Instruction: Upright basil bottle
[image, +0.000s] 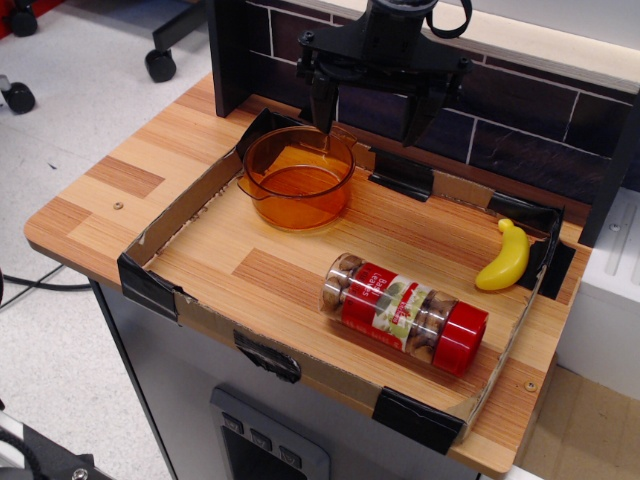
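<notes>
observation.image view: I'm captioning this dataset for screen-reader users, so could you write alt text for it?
A basil bottle with a red cap lies on its side in a shallow cardboard tray on a wooden table. An open black gripper hangs above the tray's back edge, just right of an empty orange bowl. A small yellow banana sits in the tray's back right corner.

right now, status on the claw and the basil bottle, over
Claw open, high at the back, just right of the orange bowl. Basil bottle on its side, untouched. Banana off to the side, path clear.
</notes>
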